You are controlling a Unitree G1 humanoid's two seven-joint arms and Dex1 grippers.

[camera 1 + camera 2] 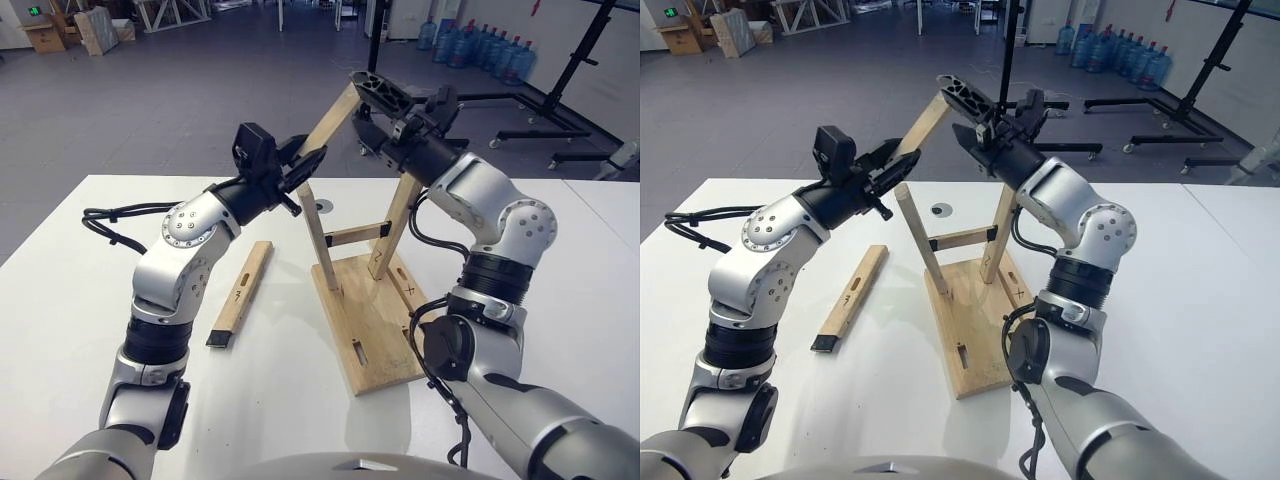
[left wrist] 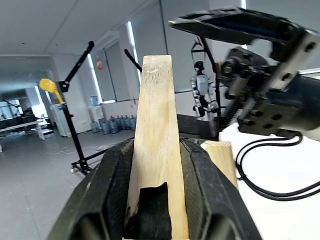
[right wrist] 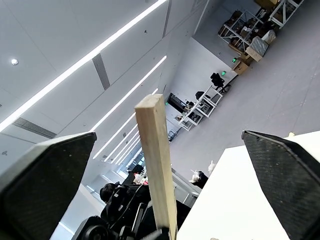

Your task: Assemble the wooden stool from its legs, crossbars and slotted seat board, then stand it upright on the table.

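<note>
The slotted seat board [image 1: 368, 330] lies flat on the white table. Two legs [image 1: 318, 238] [image 1: 392, 228] stand in it, leaning, joined by a short crossbar [image 1: 356, 235]. My left gripper [image 1: 303, 168] is shut on the low end of a third wooden leg [image 1: 330, 118], which slants up and to the right above the board. In the left wrist view that leg [image 2: 156, 125] sits tight between the black fingers. My right gripper [image 1: 366, 106] is open at the leg's top end, and in the right wrist view the leg [image 3: 158, 170] stands apart from both pads. Another slotted wooden piece [image 1: 240, 292] lies loose on the table.
The loose piece lies left of the board, under my left arm. A black cable [image 1: 105, 222] loops out from my left arm, above the table. A small round hole [image 1: 941, 210] marks the table behind the board. Racks and water bottles stand on the floor beyond.
</note>
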